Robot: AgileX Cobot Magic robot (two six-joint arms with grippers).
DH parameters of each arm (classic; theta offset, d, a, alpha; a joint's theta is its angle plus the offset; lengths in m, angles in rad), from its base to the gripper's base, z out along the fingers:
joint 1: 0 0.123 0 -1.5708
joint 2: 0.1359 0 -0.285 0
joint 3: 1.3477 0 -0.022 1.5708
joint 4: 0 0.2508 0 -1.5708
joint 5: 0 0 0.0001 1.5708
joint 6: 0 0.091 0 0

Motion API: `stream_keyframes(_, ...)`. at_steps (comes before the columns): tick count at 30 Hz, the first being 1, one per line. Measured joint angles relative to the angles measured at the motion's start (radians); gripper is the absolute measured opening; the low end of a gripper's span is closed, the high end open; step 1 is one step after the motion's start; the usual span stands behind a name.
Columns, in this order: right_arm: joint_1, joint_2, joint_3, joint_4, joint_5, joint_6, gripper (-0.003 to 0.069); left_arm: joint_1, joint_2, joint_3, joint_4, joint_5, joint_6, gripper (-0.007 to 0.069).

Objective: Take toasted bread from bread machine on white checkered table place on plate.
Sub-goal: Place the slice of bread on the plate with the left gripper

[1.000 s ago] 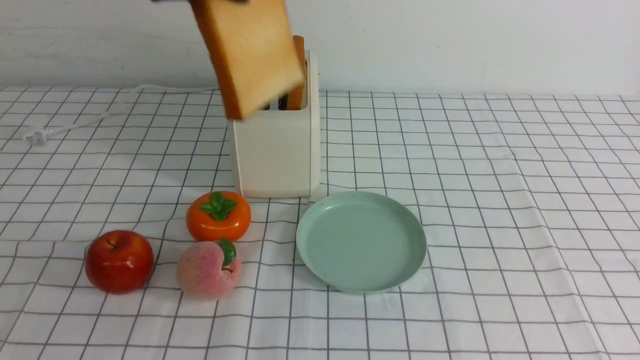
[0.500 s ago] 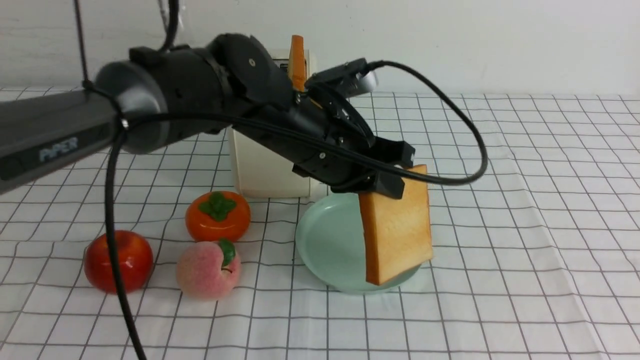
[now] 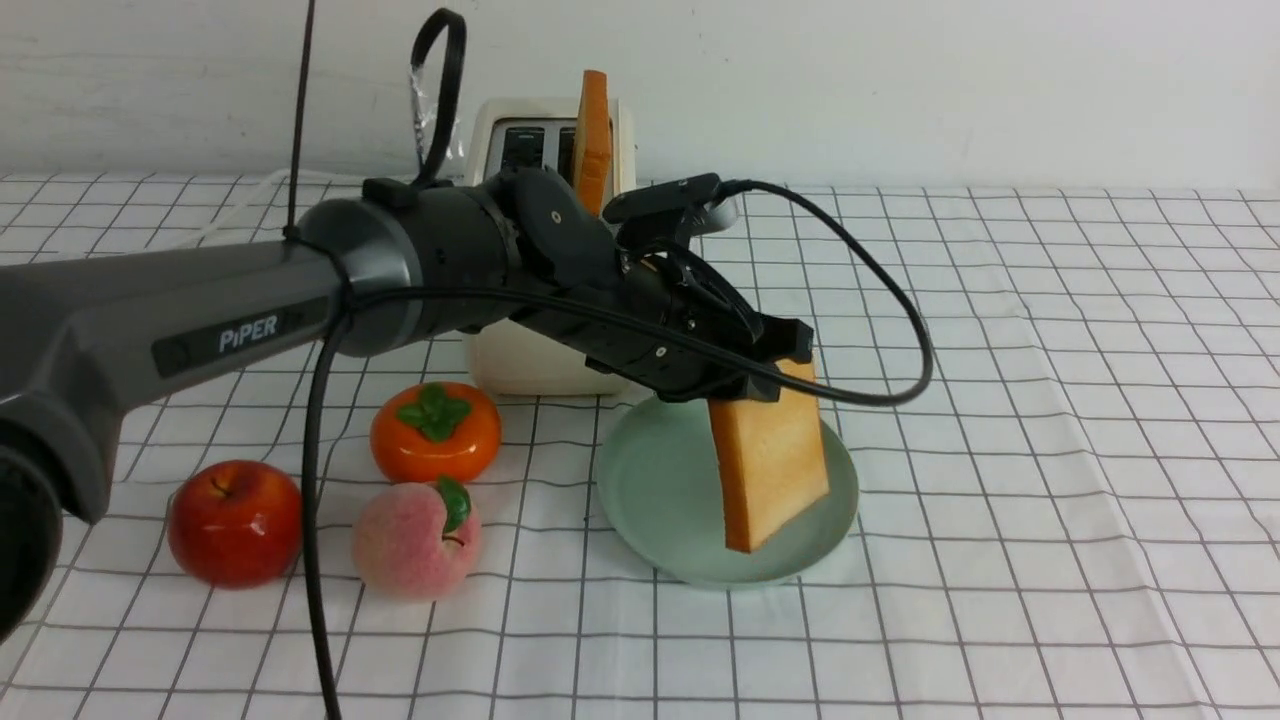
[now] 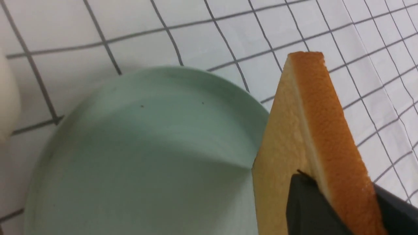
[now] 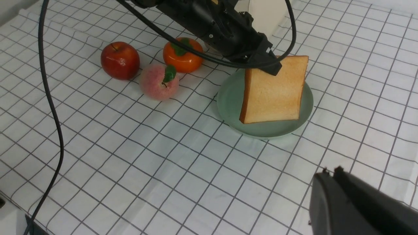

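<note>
On the plate (image 3: pixel 650 480), toward its right side, a toast (image 3: pixel 770 460) is held upright and slightly tilted. Its top edge is clamped between the fingers of the left gripper (image 3: pixel 778 368), and its lower edge is down at the plate's floor. A second toast (image 3: pixel 593 130) is seen standing in the toaster (image 3: pixel 495 125) just behind. A persimmon (image 3: pixel 436 432), peach (image 3: pixel 416 540) and apple (image 3: pixel 235 522) are grouped on the table (image 3: pixel 1050 400) left of the plate. The right gripper (image 5: pixel 330 171) is seen pressed together — empty, clear of the plate.
</note>
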Motion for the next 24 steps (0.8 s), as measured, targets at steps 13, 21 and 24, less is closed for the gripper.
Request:
stream_keyframes(13, 0.000, 0.000, 0.000, 0.004, 0.000, 0.000, 0.0012, 0.000, -0.001, 0.000, 0.127, 0.061, 0.000, 0.0589)
stream_keyframes(21, 0.000, 0.000, 0.000, 0.015, -0.001, 0.000, 0.0012, 0.000, -0.154, 0.003, 0.334, 0.072, -0.001, 0.0568)
stream_keyframes(24, 0.000, 0.001, 0.000, 0.015, -0.022, 0.001, 0.0012, 0.000, -0.268, 0.003, 0.399, 0.094, -0.065, 0.0463)
